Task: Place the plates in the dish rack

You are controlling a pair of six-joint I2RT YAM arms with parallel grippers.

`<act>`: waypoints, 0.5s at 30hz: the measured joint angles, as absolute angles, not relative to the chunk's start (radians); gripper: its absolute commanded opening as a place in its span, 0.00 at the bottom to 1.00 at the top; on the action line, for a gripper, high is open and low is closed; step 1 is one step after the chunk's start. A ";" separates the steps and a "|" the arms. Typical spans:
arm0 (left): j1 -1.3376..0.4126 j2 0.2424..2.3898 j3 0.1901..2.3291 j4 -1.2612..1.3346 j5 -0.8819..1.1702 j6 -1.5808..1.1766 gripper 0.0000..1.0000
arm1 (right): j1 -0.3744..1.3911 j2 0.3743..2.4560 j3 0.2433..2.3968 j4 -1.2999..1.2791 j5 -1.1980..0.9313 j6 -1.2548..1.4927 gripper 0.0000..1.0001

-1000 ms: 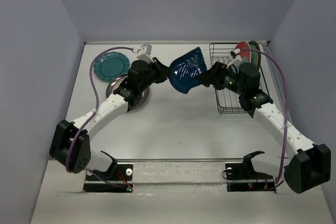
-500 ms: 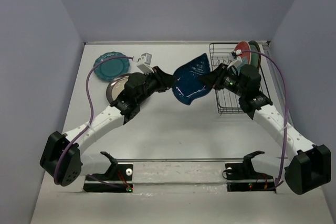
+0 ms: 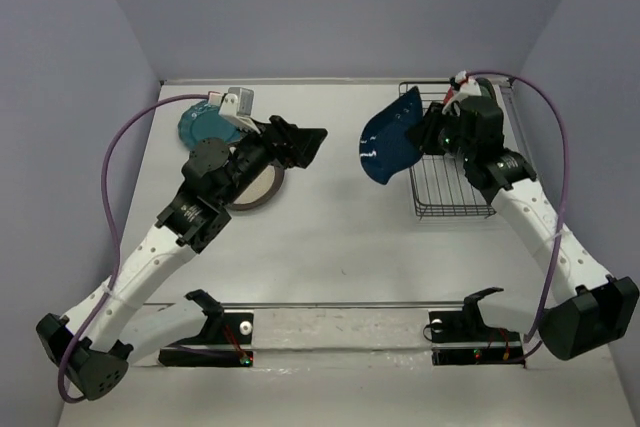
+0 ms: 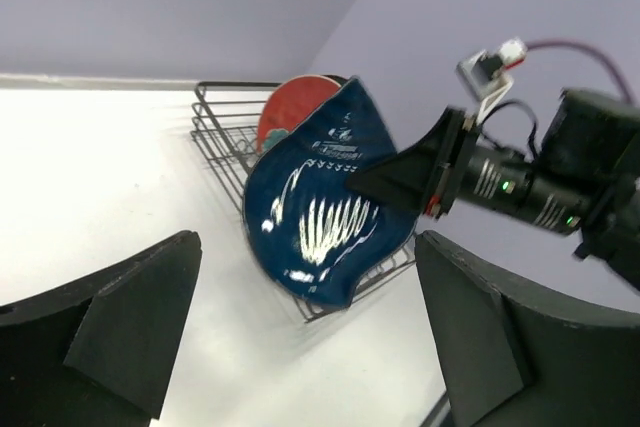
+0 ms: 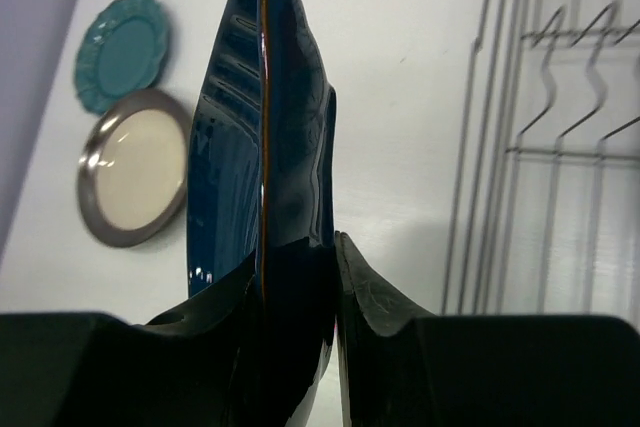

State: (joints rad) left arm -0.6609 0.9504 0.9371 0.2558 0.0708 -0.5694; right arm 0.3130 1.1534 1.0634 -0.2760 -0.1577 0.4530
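From my station, the pale table (image 3: 330,237) carries three things directly. Far left: the scalloped teal plate (image 5: 120,52), lying flat, with the brown-rimmed cream plate (image 5: 133,169) flat just beside it on the near side. Far right: the black wire dish rack (image 3: 450,189).

No text, label, brand or number can be read in any view. The white marks on the navy teardrop plate (image 4: 320,212), at the centre of the left wrist view, are reflections of light, not letters. The small white fitting (image 4: 490,65) at the upper right of that view is too blurred to show any print.
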 measured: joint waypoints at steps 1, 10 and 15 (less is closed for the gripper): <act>-0.661 0.947 0.973 0.205 0.067 -0.529 0.99 | 0.312 1.169 1.118 -0.319 -0.121 0.410 0.07; -0.661 0.846 1.079 -0.089 -0.037 -0.291 0.99 | 0.303 1.385 1.514 -0.540 0.312 0.159 0.07; -0.661 0.805 1.058 -0.091 -0.069 -0.248 0.99 | 0.301 1.542 1.614 -0.601 0.561 0.026 0.07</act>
